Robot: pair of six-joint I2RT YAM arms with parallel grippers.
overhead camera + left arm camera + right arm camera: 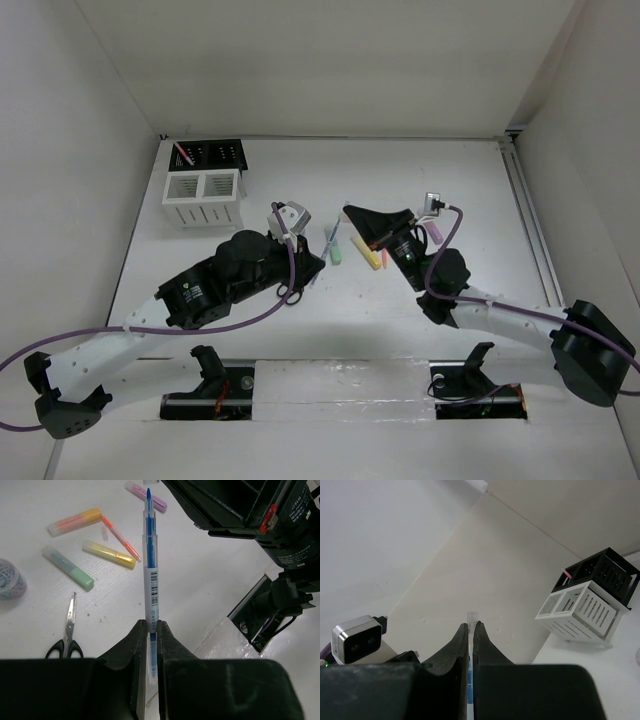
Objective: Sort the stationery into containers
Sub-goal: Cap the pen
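Stationery lies loose on the white table (pixel 400 170) to the right of the white slatted organizer (pixel 203 213) and nearer the arms than it is. Of that scatter, after the small round clear tub, the black-handled scissors (pixel 68 630) lie closest to the organizer's side. The green marker (pixel 67 567) comes next, then the yellow marker (pixel 109 554). Farther off are the orange marker (pixel 75 521) and a thin orange-red pen (pixel 120 537), which lies between the yellow and orange ones. The purple-pink marker (pixel 159 502) is farthest from the organizer. A small round clear tub (pixel 10 579) sits at the left edge of the left wrist view, beside the green marker. None of these touches the organizer, and both of its compartments look bare. The black mesh holder (pixel 222 153) stands directly behind the organizer, against its back, and a pink-red pen (pixel 183 153) leans in the holder's left end. The left gripper (pixel 149 625) pinches the barrel of a blue pen (pixel 151 580), which is held off the table. The pen's pointed end is aimed away from the organizer, towards the right arm. The right gripper (pixel 470 626) has its fingers pressed together on a thin clear-tipped piece (pixel 471 615), with blue showing lower in the slit. Whether that is a cap or another pen cannot be told. From the right wrist view the organizer stands off to the right, well apart from that claw.
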